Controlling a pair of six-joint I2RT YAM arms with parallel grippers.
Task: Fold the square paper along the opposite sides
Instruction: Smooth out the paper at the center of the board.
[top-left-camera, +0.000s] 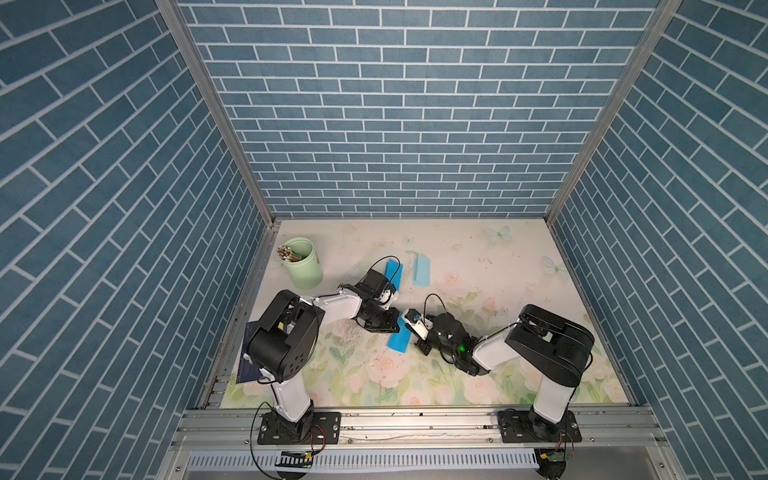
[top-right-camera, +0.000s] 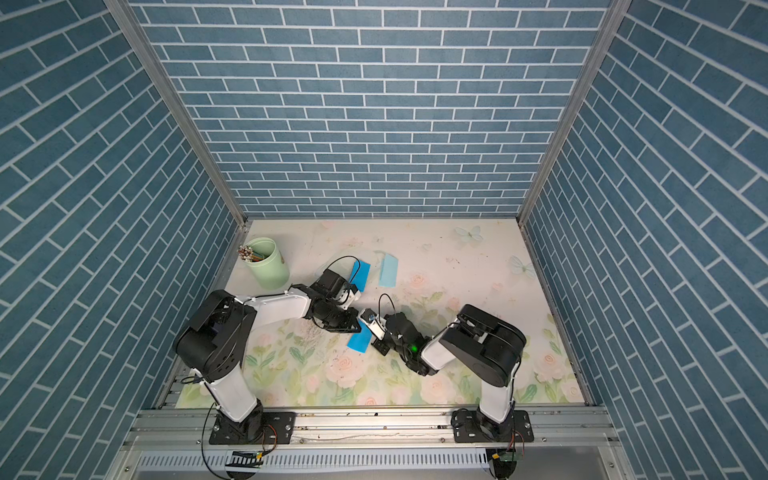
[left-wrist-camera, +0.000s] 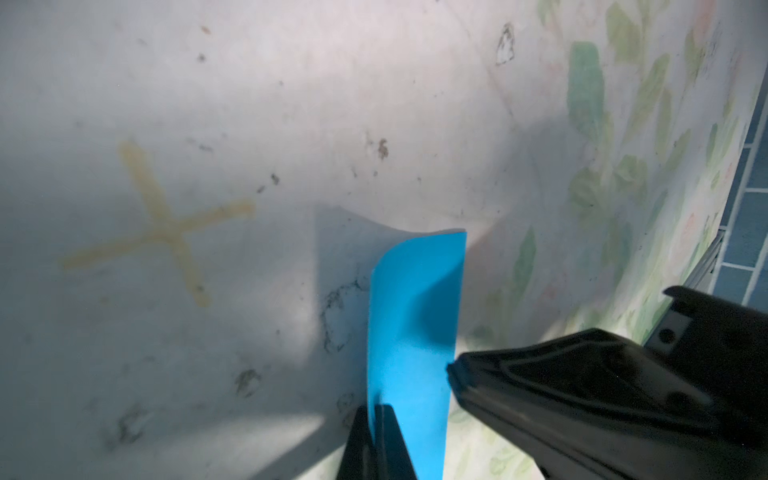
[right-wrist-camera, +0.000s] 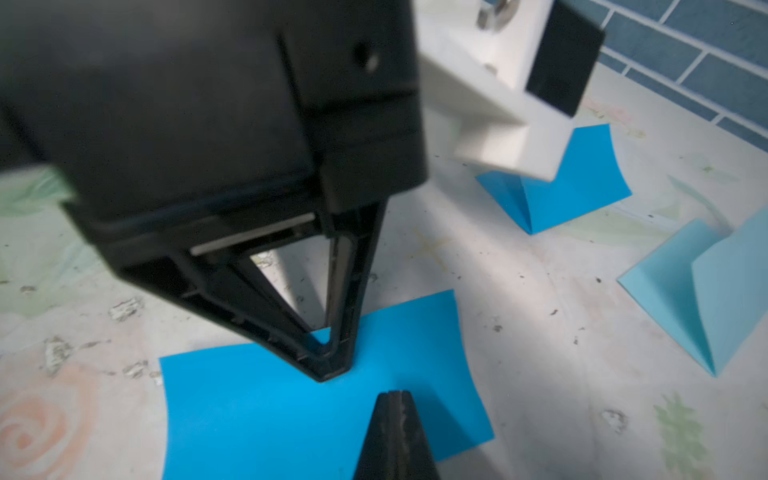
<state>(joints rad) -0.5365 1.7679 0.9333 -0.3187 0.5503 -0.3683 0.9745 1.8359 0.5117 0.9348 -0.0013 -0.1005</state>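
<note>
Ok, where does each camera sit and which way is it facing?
Top views: above the front rail, looking down toward the back wall; left arm, right arm whole.
Left wrist: on the left arm, looking along the shut left gripper at the blue paper; right gripper intrudes.
Right wrist: on the right arm, looking past the right gripper at that paper; left gripper ahead.
Shared: paper, both grippers.

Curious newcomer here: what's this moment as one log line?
left gripper: shut, tips on blue paper | right gripper: shut, over same paper
</note>
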